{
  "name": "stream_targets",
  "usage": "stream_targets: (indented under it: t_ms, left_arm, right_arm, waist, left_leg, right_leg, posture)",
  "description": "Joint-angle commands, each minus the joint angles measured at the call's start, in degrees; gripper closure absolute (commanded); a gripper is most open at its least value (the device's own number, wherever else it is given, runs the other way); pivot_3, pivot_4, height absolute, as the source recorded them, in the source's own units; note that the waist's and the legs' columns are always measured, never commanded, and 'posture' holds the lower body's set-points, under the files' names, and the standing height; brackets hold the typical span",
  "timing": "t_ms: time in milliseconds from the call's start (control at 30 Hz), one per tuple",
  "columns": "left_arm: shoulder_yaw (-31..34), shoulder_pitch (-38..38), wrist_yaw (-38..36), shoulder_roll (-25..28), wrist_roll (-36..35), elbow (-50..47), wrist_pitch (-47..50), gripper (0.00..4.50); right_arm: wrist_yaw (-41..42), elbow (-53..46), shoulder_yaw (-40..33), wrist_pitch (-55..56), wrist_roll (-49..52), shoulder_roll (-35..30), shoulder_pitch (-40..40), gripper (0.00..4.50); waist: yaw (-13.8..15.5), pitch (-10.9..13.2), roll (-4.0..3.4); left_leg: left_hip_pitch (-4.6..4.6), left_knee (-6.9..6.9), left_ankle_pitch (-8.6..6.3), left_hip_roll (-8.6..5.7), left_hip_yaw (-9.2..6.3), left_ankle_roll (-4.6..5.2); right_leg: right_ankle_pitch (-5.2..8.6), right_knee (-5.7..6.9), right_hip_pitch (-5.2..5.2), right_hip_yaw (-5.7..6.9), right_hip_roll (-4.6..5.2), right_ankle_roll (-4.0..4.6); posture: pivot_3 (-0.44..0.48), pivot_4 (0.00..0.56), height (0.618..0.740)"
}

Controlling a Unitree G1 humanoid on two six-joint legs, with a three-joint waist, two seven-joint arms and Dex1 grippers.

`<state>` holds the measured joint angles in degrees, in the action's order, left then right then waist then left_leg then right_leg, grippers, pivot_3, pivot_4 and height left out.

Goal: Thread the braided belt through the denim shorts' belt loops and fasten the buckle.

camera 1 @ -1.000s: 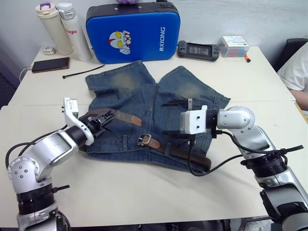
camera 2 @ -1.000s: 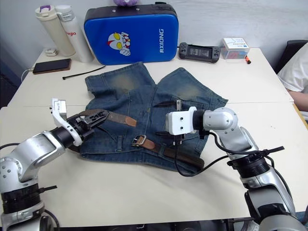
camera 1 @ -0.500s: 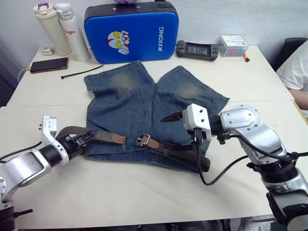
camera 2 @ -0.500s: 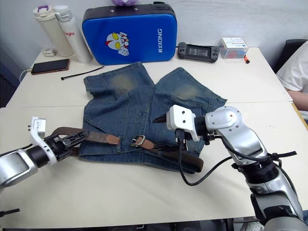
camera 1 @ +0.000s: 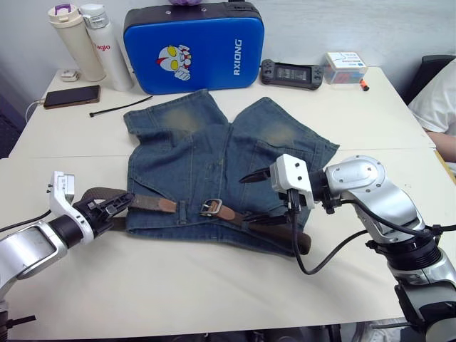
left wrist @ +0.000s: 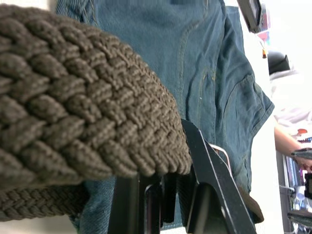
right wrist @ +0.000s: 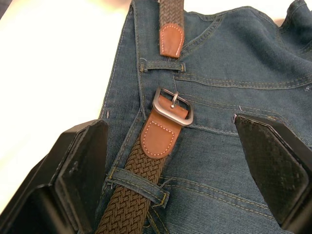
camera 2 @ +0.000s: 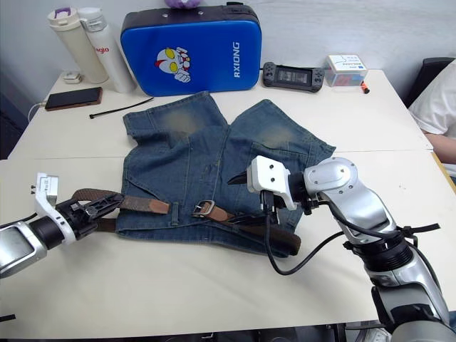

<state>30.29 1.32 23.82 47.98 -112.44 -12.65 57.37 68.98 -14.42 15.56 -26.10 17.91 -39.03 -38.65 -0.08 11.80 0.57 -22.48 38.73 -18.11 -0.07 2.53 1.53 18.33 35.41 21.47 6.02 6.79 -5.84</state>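
Note:
The denim shorts (camera 1: 214, 160) lie flat mid-table, waistband toward me. Along that waistband runs the braided belt (camera 1: 274, 226), passing under a belt loop (right wrist: 139, 179). Its silver buckle (camera 1: 211, 207) rests on the denim near the middle. The belt's tan leather tip (camera 1: 165, 205) lies just left of another belt loop (right wrist: 161, 66). At the shorts' left edge my left gripper (camera 1: 115, 204) is shut on the belt's bend (left wrist: 73, 112). Just right of the buckle, my right gripper (camera 1: 247, 198) hovers over the waistband, open wide, with nothing between its fingers (right wrist: 80, 170).
A blue hard case (camera 1: 192, 46) stands at the back with two bottles (camera 1: 75, 43) to its left. A phone (camera 1: 71, 95) and a black cable tie (camera 1: 121, 107) lie back left. A game controller (camera 1: 292, 73) and small box (camera 1: 347, 68) sit back right. A person (camera 1: 438, 107) sits at the right edge.
My left gripper has pulled the belt leftward off the shorts, so the tan tip slid left toward the waistband. My right gripper turned, bringing its fingers nearer the waistband, then held still.

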Motion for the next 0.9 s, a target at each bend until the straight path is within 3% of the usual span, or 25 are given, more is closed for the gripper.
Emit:
stream_targets:
  t_ms: [33, 533, 767, 900]
  left_arm:
    - [-2.2, 0.4, 0.0, -0.8, -0.6, -3.3, -1.5, 4.5]
    - [-8.2, 2.7, 1.2, 0.4, 0.7, -4.4, -5.5, 4.5]
    - [-7.1, 2.0, 0.1, 8.3, -0.4, -3.0, -2.3, 4.5]
    - [-8.7, -0.9, 0.4, 8.6, -0.6, -3.5, -2.3, 4.5]
  right_arm:
    - [0.0, -1.3, -1.3, 0.1, 0.2, -0.5, -1.7, 0.12]
    - [-0.8, -0.3, -0.6, -0.5, -1.4, -0.3, -3.9, 0.12]
    - [-0.2, 1.3, -0.1, 0.8, -2.2, 0.0, -3.8, 0.12]
    - [0.1, 2.1, 0.1, 1.7, -2.9, 0.2, -3.8, 0.12]
  waist:
    - [0.0, 0.0, 0.0]
    - [0.1, 0.0, -0.01]
    - [0.1, 0.0, 0.0]
    - [0.0, 0.0, -0.01]
  left_leg:
    - [0.0, -0.01, 0.0, 0.0, 0.0, 0.0]
    - [0.0, -0.12, 0.02, -0.01, 0.02, -0.02]
    - [0.0, -0.24, 0.07, 0.0, 0.02, -0.06]
    - [0.02, -0.46, 0.15, -0.07, 0.05, -0.05]
  right_leg:
    - [0.0, 0.0, 0.0, 0.0, 0.0, 0.0]
    - [0.0, -0.1, 0.0, 0.0, 0.01, 0.0]
    - [0.0, -0.19, 0.01, 0.02, -0.01, 0.01]
    - [0.0, -0.34, 0.0, -0.01, 0.03, 0.01]
  posture:
    - [0.0, 0.15, 0.725]
    - [0.0, 0.15, 0.725]
    - [0.0, 0.15, 0.725]
    - [0.0, 0.15, 0.725]
